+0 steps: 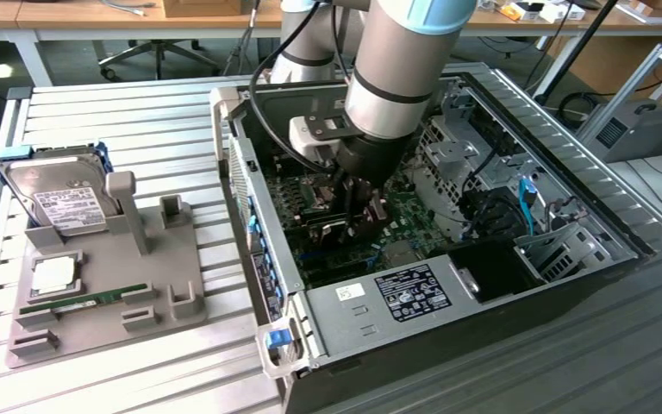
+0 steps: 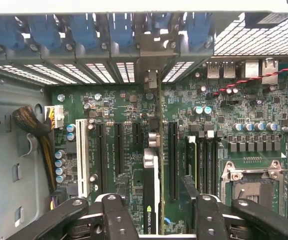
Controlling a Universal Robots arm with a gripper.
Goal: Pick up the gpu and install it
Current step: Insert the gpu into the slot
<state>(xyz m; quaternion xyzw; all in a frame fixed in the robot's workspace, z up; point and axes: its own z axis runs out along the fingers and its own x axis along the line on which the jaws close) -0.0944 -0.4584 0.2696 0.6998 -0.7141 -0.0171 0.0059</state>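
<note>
The gpu (image 2: 151,190) stands edge-on inside the open computer case (image 1: 590,203). It sits upright in a motherboard (image 2: 119,107) slot, its black cooler edge bearing a green logo. Its silver end bracket (image 2: 151,52) lines up with the rear slot openings. My gripper (image 2: 154,182) straddles the card, with its black fingers (image 2: 115,212) on either side and a small gap to the card on each side, so it looks open. From the exterior view, the gripper (image 1: 360,216) reaches down into the case over the motherboard (image 1: 412,228).
A grey fixture (image 1: 165,289) at the exterior view's left holds a silver hard drive (image 1: 61,203), a square chip (image 1: 53,274) and a narrow green memory stick (image 1: 84,302). A sleeved cable (image 2: 31,125), blue clips (image 2: 84,30) and the CPU socket (image 2: 248,175) surround the slot.
</note>
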